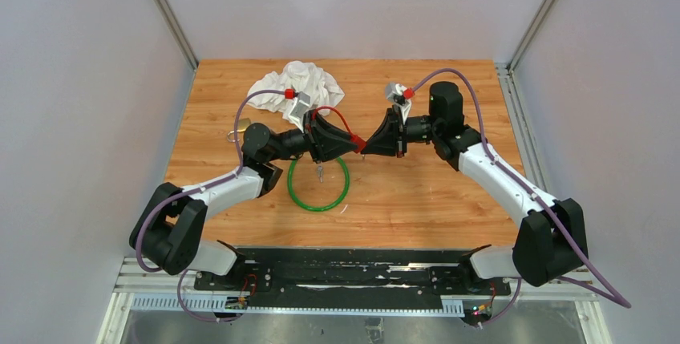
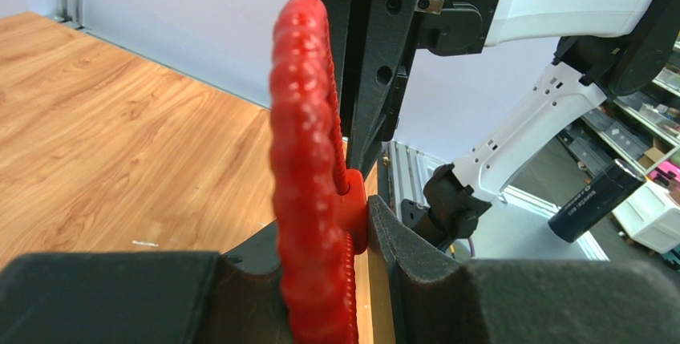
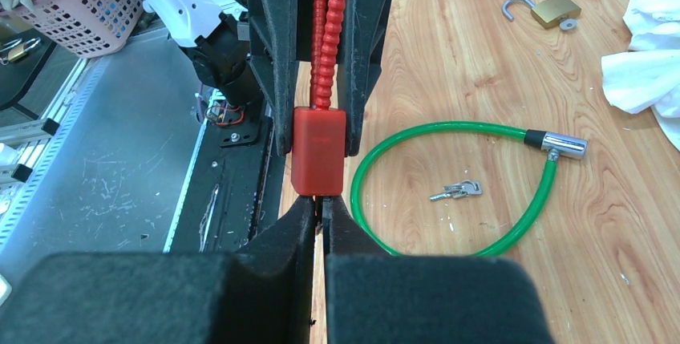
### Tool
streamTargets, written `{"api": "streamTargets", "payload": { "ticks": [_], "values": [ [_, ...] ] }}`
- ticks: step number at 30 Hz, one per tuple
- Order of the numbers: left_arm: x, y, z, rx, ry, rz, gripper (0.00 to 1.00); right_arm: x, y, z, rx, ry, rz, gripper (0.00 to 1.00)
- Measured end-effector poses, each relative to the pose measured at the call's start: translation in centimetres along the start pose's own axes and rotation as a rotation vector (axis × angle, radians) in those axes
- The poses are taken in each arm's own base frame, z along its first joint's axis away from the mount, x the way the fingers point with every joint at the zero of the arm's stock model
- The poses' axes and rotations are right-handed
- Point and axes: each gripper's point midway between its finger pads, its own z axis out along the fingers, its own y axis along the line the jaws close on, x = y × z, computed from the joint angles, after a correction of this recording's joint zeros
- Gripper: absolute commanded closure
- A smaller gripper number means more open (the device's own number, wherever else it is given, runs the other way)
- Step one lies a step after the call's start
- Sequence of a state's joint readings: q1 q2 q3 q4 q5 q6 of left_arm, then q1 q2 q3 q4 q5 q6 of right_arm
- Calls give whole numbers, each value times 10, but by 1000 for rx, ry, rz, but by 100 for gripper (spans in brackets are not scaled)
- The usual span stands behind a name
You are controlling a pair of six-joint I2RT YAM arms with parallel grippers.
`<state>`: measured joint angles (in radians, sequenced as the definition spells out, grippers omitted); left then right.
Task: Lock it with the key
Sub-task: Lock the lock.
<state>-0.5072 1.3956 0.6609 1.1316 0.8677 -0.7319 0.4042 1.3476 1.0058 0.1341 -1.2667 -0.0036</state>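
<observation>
A wooden worktop [image 1: 433,192] is seen from above. Two arms are stretched over it, the left arm [image 1: 216,188] and the right arm [image 1: 501,172], and their tips are brought together near the middle.

A white cloth [image 1: 301,83] is bunched up at the far side.

A green lock [image 3: 449,126] is laid on the worktop in a round loop, just in front of the spot where the arms meet. Its silver end is at one side of the loop.

A red lock [image 3: 318,151] is held up in the air between the two arms. Its boxy red body is gripped by the left end effector [image 2: 317,232], with one finger on each side. Its boxy red body is partly poked out past those fingers.

The right end effector [image 3: 322,214] is closed tight, and its tips are set right up against the end of the red body. Whether anything is pinched between them cannot be told.

A gold padlock [image 3: 556,10] is laid on the worktop beside the left arm, near the cloth, with its hoop popped open.

A small bunch of keys [image 3: 455,191] is laid flat inside the green loop, not touched by anything.
</observation>
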Motion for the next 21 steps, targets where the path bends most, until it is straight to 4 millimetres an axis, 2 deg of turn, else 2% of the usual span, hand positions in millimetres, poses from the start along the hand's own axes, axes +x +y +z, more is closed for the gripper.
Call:
{"api": "streamTargets", "payload": {
  "ticks": [21],
  "values": [
    [-1,-5,-4,18,-18,59,100,-1,4,0,-33,2,-6,99]
  ]
}}
